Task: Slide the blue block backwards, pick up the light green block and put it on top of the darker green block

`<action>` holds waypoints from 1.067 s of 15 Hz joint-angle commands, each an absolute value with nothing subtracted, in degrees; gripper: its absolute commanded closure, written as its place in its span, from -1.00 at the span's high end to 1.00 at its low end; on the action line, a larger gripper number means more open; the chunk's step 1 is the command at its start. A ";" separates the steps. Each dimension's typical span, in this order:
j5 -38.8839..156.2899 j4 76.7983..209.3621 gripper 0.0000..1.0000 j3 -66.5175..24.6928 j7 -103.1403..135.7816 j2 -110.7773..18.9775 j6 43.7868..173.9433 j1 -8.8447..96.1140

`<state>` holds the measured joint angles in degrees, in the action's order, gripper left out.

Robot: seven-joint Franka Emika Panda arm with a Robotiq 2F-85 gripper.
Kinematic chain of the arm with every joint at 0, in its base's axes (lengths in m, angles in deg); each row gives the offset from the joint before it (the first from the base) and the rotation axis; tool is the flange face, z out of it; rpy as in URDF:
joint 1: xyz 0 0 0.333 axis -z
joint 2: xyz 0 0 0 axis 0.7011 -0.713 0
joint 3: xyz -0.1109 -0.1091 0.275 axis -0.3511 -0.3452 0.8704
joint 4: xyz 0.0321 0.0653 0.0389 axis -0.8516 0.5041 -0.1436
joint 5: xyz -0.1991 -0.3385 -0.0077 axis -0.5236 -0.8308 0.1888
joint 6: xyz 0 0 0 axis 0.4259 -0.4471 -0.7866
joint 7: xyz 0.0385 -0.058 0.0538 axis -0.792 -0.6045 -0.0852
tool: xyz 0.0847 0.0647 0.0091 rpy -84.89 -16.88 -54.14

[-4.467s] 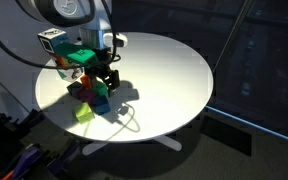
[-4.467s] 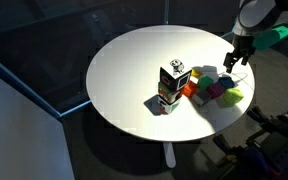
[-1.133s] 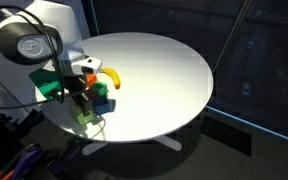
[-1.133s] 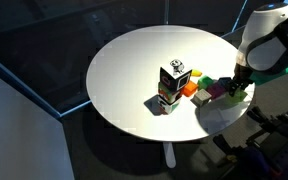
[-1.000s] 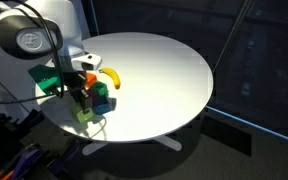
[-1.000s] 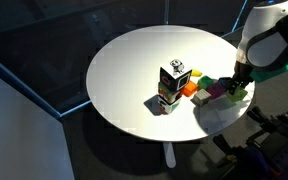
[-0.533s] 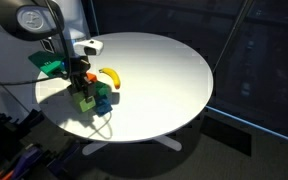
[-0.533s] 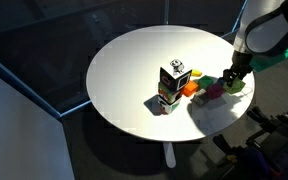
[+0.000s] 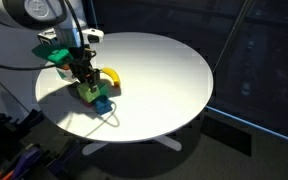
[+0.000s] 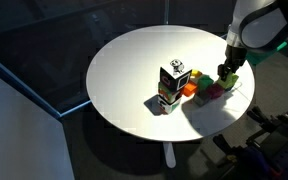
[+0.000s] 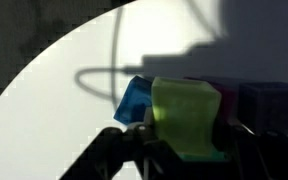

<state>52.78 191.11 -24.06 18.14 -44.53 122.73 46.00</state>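
The pincer (image 9: pixel 85 85), clenched on the light green block (image 11: pixel 187 118), has lifted it. The blue block (image 11: pixel 136 100) sits just below; stacking remains.

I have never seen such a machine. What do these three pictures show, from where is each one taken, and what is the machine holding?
This is a robot arm with a two-fingered gripper at its end. Two pictures come from cameras that stand outside the robot and look at the same round white table from different places. The third comes from a camera on the wrist, so it looks along the fingers. On the table lie a blue block, a banana and a small printed box, among other small things. The gripper is shut on a light green block, which looks large in the wrist view because the camera is so near.
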 commanded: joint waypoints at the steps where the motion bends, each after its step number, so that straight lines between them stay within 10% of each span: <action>1: 51.26 188.51 -0.45 -23.25 20.73 -45.63 122.04 46.17; 16: 49.92 178.43 -0.45 -22.57 20.28 -53.11 121.02 43.49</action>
<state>51.88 180.98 -22.00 21.76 -51.76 122.74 44.53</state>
